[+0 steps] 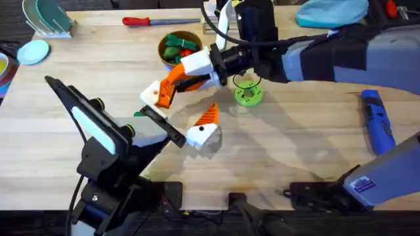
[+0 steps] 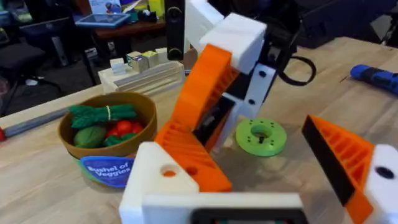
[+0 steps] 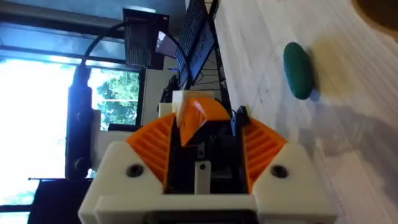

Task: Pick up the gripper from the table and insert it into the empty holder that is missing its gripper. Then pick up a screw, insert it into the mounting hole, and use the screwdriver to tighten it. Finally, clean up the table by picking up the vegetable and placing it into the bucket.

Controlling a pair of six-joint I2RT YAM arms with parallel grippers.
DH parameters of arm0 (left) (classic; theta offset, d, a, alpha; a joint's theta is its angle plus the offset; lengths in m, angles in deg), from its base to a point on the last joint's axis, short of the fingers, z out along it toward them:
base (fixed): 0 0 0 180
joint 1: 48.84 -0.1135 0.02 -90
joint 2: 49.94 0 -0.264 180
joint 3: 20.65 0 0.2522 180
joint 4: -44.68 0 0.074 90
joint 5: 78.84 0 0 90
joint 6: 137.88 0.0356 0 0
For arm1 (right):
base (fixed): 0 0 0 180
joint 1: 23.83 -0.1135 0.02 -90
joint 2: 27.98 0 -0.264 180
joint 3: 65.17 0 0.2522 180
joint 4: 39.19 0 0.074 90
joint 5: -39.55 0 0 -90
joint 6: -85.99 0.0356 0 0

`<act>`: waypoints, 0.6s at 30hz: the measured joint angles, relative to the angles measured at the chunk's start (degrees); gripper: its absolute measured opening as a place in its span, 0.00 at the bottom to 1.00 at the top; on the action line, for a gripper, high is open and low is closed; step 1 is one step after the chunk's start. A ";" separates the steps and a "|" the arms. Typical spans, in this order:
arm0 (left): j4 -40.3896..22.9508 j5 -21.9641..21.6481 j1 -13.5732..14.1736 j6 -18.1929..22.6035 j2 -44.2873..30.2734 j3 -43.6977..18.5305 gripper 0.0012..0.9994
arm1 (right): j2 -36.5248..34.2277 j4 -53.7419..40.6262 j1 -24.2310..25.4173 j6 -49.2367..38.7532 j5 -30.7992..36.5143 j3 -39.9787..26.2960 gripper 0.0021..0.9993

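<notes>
Right gripper [image 3: 202, 134]: I see it closed on the gripper [image 3: 198, 115], the orange wedge pinched between its pads.
Left gripper [image 1: 184, 105]: jaws spread wide, holding nothing.
The gripper, place: above the table, low end touching the holder [image 2: 163, 177] on the left arm.
Bucket [image 1: 178, 47]: behind the two grippers, vegetables inside.
Screwdriver [image 1: 377, 121]: lying at the table's right side, well apart.
Vegetable [image 3: 298, 68]: one green piece on the wood.

Pale wood table [image 1: 308, 141]; bright window [image 3: 37, 99] with green trees; dark cluttered room behind.
</notes>
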 joint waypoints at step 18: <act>0.00 6.62 0.00 0.00 0.00 0.00 0.99 | 0.00 -5.30 6.95 -11.48 -4.09 0.00 0.92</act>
